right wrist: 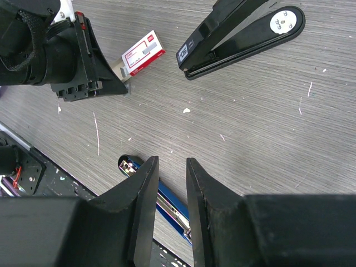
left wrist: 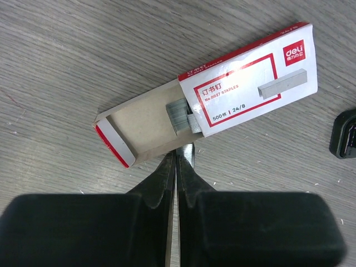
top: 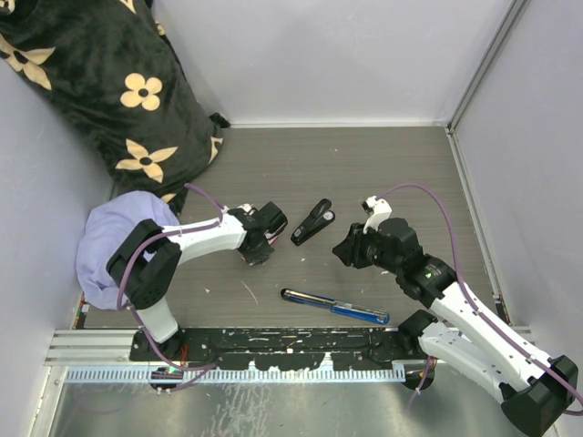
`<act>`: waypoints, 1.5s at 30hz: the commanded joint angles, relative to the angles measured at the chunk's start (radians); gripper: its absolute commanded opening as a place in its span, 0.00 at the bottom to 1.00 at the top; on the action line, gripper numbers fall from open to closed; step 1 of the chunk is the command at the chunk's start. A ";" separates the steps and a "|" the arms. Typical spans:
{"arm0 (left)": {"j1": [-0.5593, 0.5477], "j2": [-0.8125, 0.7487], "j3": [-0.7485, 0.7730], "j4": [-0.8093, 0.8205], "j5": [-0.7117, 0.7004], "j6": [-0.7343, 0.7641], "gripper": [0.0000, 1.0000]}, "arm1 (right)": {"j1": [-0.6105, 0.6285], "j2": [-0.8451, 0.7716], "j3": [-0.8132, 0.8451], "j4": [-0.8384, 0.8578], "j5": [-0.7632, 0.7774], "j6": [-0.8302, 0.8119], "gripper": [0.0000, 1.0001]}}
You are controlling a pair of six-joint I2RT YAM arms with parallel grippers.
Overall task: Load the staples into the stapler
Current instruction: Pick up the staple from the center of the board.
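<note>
Staple pickup: left fingers (left wrist: 162, 181) clenched at staples box (left wrist: 245, 83) (anything gripped? unclear); right fingers (right wrist: 146, 192) released. Next: lift toward black stapler (right wrist: 250, 43).

- My left arm (top: 196, 238) lies stretched low from its base, forearm running rightward toward the middle.
- My left gripper (left wrist: 178, 156) points down, fingers pressed almost together (just a thin slit between them). Whether the tips pinch anything, I cannot quite tell.
- My right arm (top: 474, 319) is folded at the elbow and leans leftward.
- My right gripper (right wrist: 169, 164) hangs above the surface, jaws parted, gripping nothing.
</note>
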 commanded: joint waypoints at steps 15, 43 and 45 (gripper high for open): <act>-0.001 -0.241 -0.128 0.268 0.051 0.129 0.00 | -0.004 -0.002 0.024 0.075 -0.022 0.041 0.33; 0.049 -0.741 -0.357 1.038 0.758 0.264 0.00 | -0.004 -0.023 -0.342 1.283 -0.361 0.698 0.70; 0.049 -0.737 -0.351 1.080 0.792 0.235 0.00 | -0.005 -0.005 -0.338 1.348 -0.377 0.711 0.71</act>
